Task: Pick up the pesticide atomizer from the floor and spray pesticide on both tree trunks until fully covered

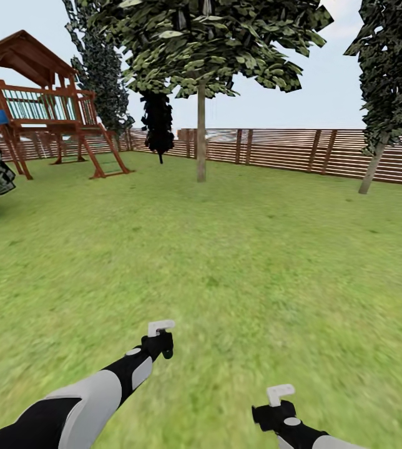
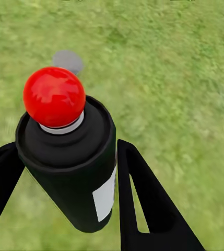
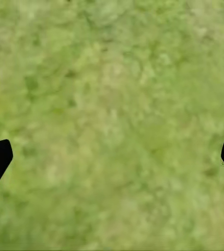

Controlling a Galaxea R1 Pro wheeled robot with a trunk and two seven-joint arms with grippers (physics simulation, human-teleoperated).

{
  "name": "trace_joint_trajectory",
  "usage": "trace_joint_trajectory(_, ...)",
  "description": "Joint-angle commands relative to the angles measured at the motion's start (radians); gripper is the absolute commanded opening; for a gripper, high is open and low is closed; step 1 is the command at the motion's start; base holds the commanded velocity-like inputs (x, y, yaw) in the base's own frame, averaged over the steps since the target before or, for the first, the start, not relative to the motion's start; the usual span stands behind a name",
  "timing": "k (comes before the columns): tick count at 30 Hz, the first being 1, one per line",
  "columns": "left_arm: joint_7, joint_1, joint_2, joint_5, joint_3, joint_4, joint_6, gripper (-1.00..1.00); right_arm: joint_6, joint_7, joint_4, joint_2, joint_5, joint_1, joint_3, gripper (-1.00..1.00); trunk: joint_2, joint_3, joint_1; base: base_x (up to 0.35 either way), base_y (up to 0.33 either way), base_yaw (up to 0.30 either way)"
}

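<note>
Grass all around in the head view, slat fence [image 1: 301,149] behind, two trees: one trunk [image 1: 201,134] straight ahead, another [image 1: 373,167] off right, both well apart from the arms. Likely the approach step; next, driving closer.

Left wrist view: left gripper [image 2: 65,183] clamped on the spray bottle [image 2: 72,167], red tip [image 2: 54,97] forward.

Right wrist view: right gripper [image 3: 112,157] spread wide over grass, empty.

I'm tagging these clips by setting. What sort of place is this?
A back garden, most likely: a wide lawn closed in by a wooden slat fence, with a wooden playset and trees near the fence.
</note>
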Motion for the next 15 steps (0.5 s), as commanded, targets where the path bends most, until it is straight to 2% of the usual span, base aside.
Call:
trace_joint_trajectory(1,0.000,0.000,0.000,0.000,0.000,0.000,0.000,-1.00,0.000,0.000,0.000,0.000,0.000,0.000,0.000,1.00,0.000,0.000,0.000,0.350,0.000,-0.132)
trace_joint_trajectory(7,0.000,0.000,0.000,0.000,-0.001,0.000,0.000,-1.00,0.000,0.000,0.000,0.000,0.000,0.000,0.000,1.00,0.000,0.000,0.000,0.350,0.000,-0.059)
trace_joint_trajectory(15,0.000,0.000,0.000,0.000,-0.002,0.000,0.000,-1.00,0.000,0.000,0.000,0.000,0.000,0.000,0.000,1.00,0.000,0.000,0.000,0.350,0.000,0.059)
